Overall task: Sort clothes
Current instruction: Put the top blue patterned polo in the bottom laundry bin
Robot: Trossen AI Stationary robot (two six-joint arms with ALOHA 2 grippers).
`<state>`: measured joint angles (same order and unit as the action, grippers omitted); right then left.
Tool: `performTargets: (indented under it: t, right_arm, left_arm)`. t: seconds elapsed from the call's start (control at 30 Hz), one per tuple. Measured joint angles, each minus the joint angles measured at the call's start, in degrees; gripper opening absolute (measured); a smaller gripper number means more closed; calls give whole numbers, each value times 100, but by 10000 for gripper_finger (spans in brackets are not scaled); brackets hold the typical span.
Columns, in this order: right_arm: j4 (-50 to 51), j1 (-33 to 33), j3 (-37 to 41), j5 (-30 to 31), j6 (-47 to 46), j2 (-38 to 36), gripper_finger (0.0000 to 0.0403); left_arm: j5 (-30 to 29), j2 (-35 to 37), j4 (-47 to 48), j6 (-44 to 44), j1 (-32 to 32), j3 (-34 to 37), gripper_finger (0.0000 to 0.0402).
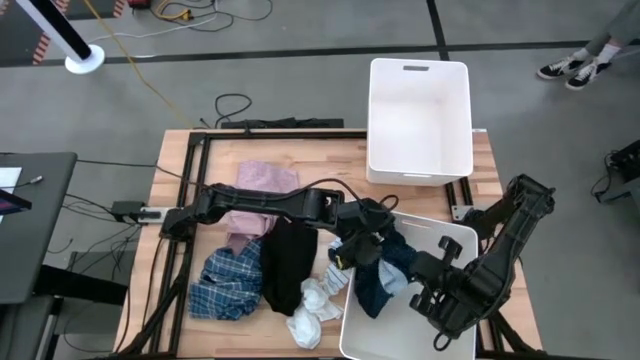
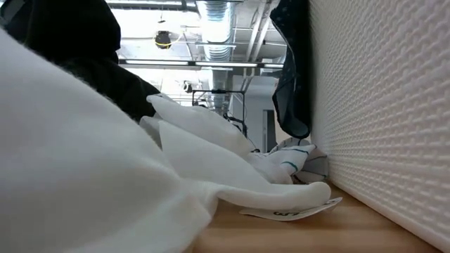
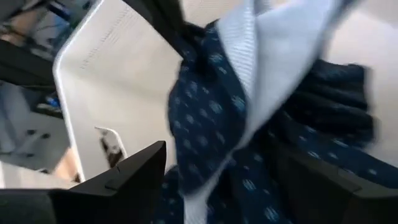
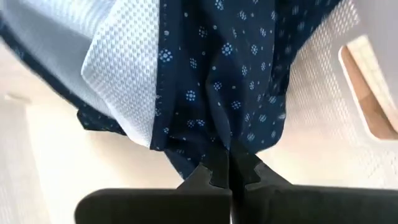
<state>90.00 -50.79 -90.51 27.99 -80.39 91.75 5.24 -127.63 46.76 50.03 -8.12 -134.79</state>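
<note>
The navy patterned garment (image 1: 378,275) is seen draped over the rim of the near white bin (image 1: 455,232), dark blue with small pale dots and a light mesh lining turned outward. It is pinched at its lower hem between the clenched fingers of the right gripper (image 4: 229,176), inside the bin. The left gripper (image 3: 217,180) is held just above the same cloth with its fingers spread; whether they touch it cannot be told, the view being blurred. On the table, the black garment (image 1: 287,265), blue plaid shirt (image 1: 228,282), pink garment (image 1: 262,190) and white garment (image 1: 315,305) are laid. The far bin (image 1: 420,120) is partly off the table.
</note>
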Motion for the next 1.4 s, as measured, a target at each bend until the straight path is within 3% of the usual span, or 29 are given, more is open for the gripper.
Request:
performTargets:
  t: [0.13,0.4,0.63,0.93,1.1,1.2,1.4]
  right_arm:
    - [1,-23,182,-501,-103,12,0]
    - [-295,8,700,-925,-25,19,0]
    - [-1101,224,1279,-1064,524,19,0]
    - [-2085,530,2307,-1920,751,19,7]
    - [-2487,600,2644,-2112,758,19,21]
    - [-2659,656,2716,-2227,870,16,26]
    - [-3014,827,2934,-2742,1038,16,27]
  left_arm:
    - [421,127,287,-103,-7,6,285]
    - [1120,643,1115,-245,-7,16,285]
    - [1189,1365,1574,-473,26,10,285]
    - [1150,2128,2358,-1151,513,6,285]
    - [1816,1948,2870,-1522,962,31,285]
    - [2078,1875,2828,-1533,1121,471,285]
    - [2188,1871,1690,-1459,1263,2047,285]
